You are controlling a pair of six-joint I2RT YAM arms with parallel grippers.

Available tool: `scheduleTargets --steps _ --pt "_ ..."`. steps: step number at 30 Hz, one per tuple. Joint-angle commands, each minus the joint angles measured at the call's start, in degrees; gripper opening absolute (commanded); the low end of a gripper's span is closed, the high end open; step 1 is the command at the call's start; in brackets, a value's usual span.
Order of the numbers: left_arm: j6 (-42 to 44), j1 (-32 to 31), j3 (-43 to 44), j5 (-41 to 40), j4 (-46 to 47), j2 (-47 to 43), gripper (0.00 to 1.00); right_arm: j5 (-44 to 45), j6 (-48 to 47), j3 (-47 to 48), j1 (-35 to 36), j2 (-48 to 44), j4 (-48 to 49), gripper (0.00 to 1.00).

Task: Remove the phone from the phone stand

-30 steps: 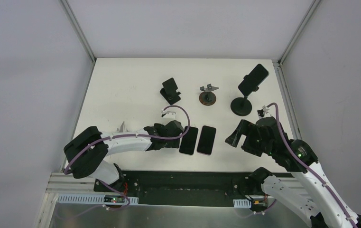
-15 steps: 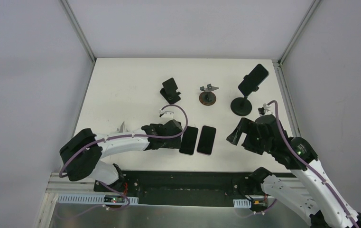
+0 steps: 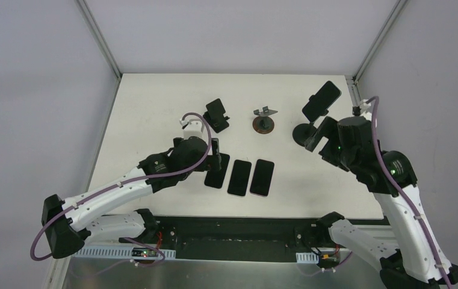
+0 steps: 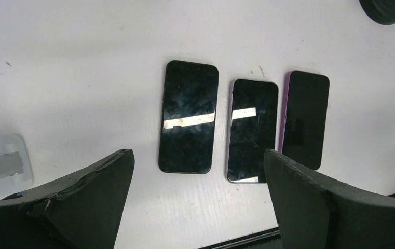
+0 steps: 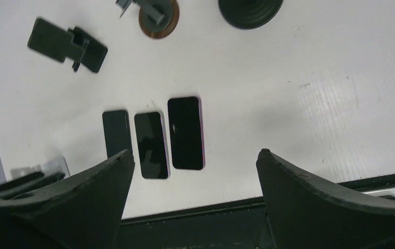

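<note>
Claws first: my left claw (image 4: 196,155) hangs spread wide over 3 flat phones (image 4: 189,116) lying side by side, screens up, at 6 o'clock on the white table (image 3: 154,108); it pinches nothing. My right claw (image 5: 194,154) is spread wide too and holds nothing, raised at 3 o'clock. Just beyond it, at 2 o'clock, the phone (image 3: 321,100) sits tilted on the phone stand (image 3: 300,133), a stalk on a round black base. Near 12 o'clock stand a black folding stand (image 3: 216,115) and a small brown-disc stand (image 3: 264,122).
</note>
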Motion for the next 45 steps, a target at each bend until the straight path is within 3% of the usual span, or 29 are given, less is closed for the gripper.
scheduleTargets --steps 1,6,18,26,32,45 --pt "7.61 1.71 1.87 3.95 -2.45 -3.02 0.99 -1.47 -1.27 6.16 -8.75 5.53 0.29 0.92" --pt "11.74 2.15 1.26 7.22 -2.42 -4.7 0.99 -4.53 -2.06 10.03 -17.84 10.69 4.48 0.92" --pt "9.53 2.23 -2.47 8.62 -2.23 -5.73 0.99 2.36 -6.35 26.87 -24.3 28.57 6.48 0.93" --pt "7.47 2.18 -2.83 8.19 -2.34 -5.04 0.99 10.22 2.81 38.82 -25.08 41.57 3.66 0.92" --pt "6.29 2.21 -3.05 9.17 -2.3 -4.09 0.99 17.47 9.6 52.6 -24.34 52.52 -6.58 0.93" --pt "7.0 2.17 -3.3 9.5 -2.34 -2.97 0.99 22.57 11.27 54.54 -20.74 58.82 -7.18 0.99"
